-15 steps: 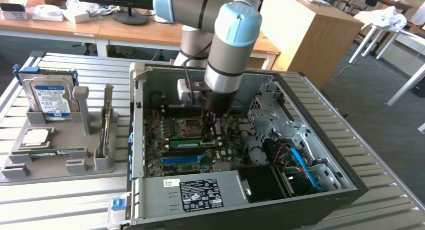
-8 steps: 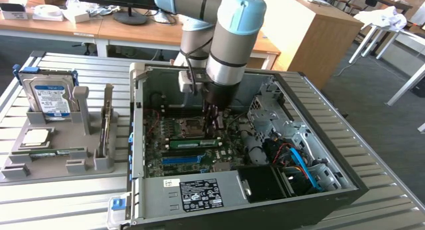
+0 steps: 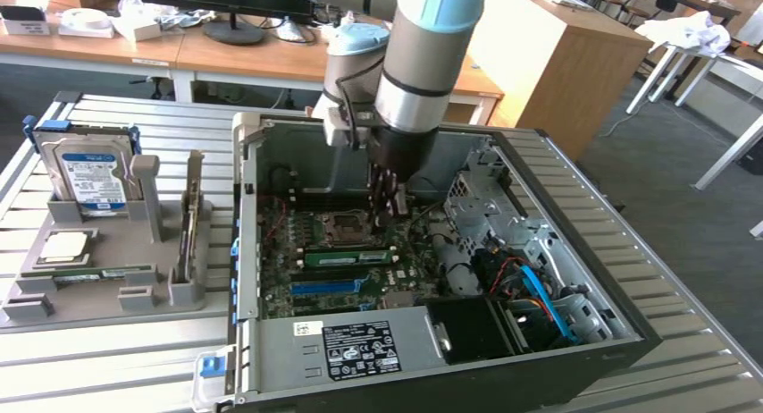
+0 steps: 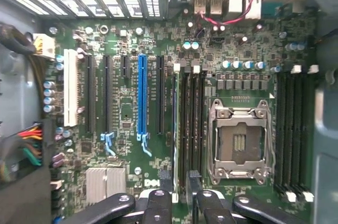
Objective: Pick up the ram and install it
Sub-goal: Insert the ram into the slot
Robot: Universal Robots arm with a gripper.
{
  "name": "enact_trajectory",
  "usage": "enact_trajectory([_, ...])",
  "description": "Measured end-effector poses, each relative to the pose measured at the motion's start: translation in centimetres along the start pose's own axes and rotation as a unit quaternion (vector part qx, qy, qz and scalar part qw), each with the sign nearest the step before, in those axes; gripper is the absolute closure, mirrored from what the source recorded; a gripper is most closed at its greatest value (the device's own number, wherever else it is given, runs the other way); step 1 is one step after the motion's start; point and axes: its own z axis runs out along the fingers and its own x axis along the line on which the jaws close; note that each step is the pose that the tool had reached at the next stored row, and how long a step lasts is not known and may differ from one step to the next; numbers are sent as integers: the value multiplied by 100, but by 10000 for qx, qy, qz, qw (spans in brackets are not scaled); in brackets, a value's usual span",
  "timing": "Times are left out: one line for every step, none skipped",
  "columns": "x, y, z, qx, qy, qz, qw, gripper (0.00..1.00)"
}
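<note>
One ram (image 3: 346, 257) on edge, lengthwise parallel blue slot (image 3: 322, 287).

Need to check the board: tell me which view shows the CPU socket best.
Wrist view: the CPU socket faces the camera, its metal frame and bare middle plain. The exterior view shows it small and slanted, beside the gripper.

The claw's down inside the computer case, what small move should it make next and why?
Probably lift the claw straight up a little. Its jaws stand open, holding nothing, and the ram already stands on the motherboard beside the CPU socket; whether it has latched I cannot tell.
</note>
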Motion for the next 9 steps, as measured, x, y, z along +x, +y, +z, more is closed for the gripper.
enact_trajectory([0, -1, -34, 0, 3, 0, 10000, 75])
enact_trajectory([-1, -2, -69, 0, 6, 0, 10000, 75])
enact_trajectory([-2, -2, -102, 0, 9, 0, 10000, 75])
enact_trajectory([-2, -3, -135, 1, 11, 0, 10000, 75])
enact_trajectory([-2, -3, -167, 0, 14, 0, 10000, 75])
enact_trajectory([-3, -4, -196, 0, 16, 0, 10000, 75])
enact_trajectory([-3, -4, -225, 0, 18, 0, 10000, 75])
enact_trajectory([-4, -5, -253, 1, 20, 0, 10000, 75])
enact_trajectory([-4, -5, -282, 1, 23, 0, 10000, 75])
